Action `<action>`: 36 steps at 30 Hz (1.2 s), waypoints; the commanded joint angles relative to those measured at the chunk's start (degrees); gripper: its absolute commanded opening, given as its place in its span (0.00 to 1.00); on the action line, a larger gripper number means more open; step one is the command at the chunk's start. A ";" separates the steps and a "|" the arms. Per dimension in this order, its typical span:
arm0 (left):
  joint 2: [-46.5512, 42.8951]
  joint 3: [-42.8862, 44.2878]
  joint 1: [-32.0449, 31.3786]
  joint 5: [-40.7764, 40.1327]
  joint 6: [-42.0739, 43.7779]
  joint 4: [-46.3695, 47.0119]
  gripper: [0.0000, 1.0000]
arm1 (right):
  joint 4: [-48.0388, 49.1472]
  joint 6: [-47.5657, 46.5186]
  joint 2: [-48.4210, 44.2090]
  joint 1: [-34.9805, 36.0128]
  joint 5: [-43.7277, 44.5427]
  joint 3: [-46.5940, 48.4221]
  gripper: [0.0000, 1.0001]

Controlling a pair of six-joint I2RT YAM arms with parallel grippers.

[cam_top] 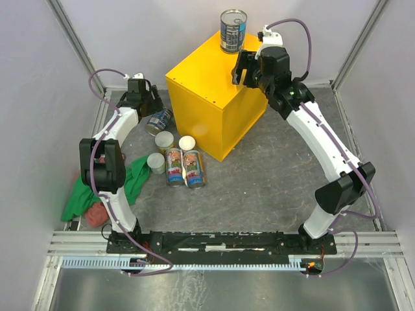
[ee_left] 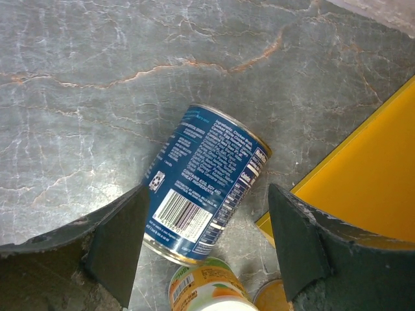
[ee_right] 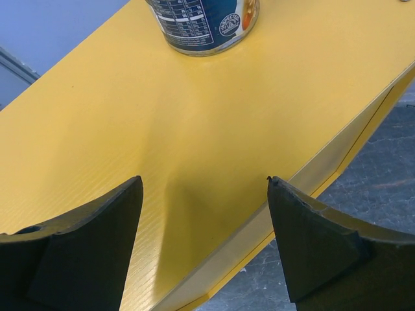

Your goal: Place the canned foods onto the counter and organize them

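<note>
I have the right pincer (ee_right: 204,188) spread wide with nothing between its fingers, hanging over the flat top of the yellow counter (cam_top: 214,97) near one of its edges. One blue-labelled can (cam_top: 233,30) stands upright on the far part of that top; in the right wrist view it sits beyond the fingers, clear of both. The left pincer (ee_left: 206,191) is also wide open and holds nothing. It points down at the second blue can (cam_top: 159,121), which lies on its side on the grey stone-patterned surface (cam_top: 272,181) just beside the counter's left face, barcode up. The two fingers frame the end of this can, one on each side, but I cannot tell from the wrist view whether either touches it. The other cans are all down on the surface in front of the counter's near corner. Two small pale-lidded cans (cam_top: 165,139) (cam_top: 187,143) stand upright close together, and the third small can (cam_top: 155,161) stands a little nearer to me, at the edge of the green cloth (cam_top: 133,184). The two tall slim cans (cam_top: 174,166) (cam_top: 194,168) appear to lie side by side, touching, just below the small ones. The cloth is bunched on the left near the left arm, with a reddish thing at its near end that I cannot make out.
</note>
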 commanded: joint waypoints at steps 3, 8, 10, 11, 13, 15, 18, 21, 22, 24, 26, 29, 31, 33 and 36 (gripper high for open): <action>2.62 3.60 0.23 5.18 4.31 1.61 0.81 | 1.29 0.50 -1.10 -1.10 -1.84 1.70 0.85; 4.37 4.75 0.02 5.28 4.40 0.28 0.81 | 0.94 1.02 -1.56 -1.08 -2.96 1.92 0.85; 5.03 5.42 -0.16 5.34 4.62 -0.53 0.81 | 0.77 1.13 -1.91 -1.10 -3.21 1.99 0.85; 5.41 5.69 -0.27 5.48 4.73 -0.95 0.81 | 0.75 1.13 -2.22 -1.14 -3.22 1.91 0.86; 6.10 6.33 -0.58 5.45 5.19 -1.77 0.82 | 0.99 1.19 -2.85 -1.11 -3.22 1.30 0.87; 6.84 6.86 -0.85 5.40 5.79 -2.77 0.82 | 1.05 1.19 -3.35 -1.13 -3.22 0.97 0.87; 7.63 7.50 -0.99 4.76 6.47 -4.07 0.83 | 1.36 1.39 -3.79 -1.09 -3.62 0.65 0.89; 8.48 7.99 -1.01 4.47 6.88 -5.13 0.83 | 1.36 1.50 -4.03 -1.12 -3.83 0.42 0.89; 8.73 8.13 -1.03 4.56 6.87 -5.44 0.83 | 1.32 1.47 -4.20 -1.12 -3.83 0.36 0.90; 9.30 8.58 -1.07 4.68 6.52 -6.22 0.83 | 0.96 1.26 -4.55 -1.08 -3.83 0.29 0.90; 9.90 8.74 -1.15 5.00 6.20 -6.85 0.83 | 0.76 1.05 -4.89 -1.13 -3.91 0.05 0.90; 10.58 8.60 -1.41 5.27 5.64 -7.66 0.84 | 0.54 0.94 -5.22 -1.07 -3.99 -0.32 0.90; 11.23 8.80 -1.51 5.55 4.91 -8.63 0.84 | 0.20 0.71 -5.19 -1.09 -4.09 -0.08 0.90; 11.99 9.21 -1.59 6.32 4.19 -9.59 0.84 | -0.35 0.41 -5.02 -1.06 -4.14 0.42 0.91; 12.95 10.05 -1.86 7.53 3.68 -11.00 0.85 | -1.34 -0.07 -4.48 -1.08 -4.18 1.45 0.91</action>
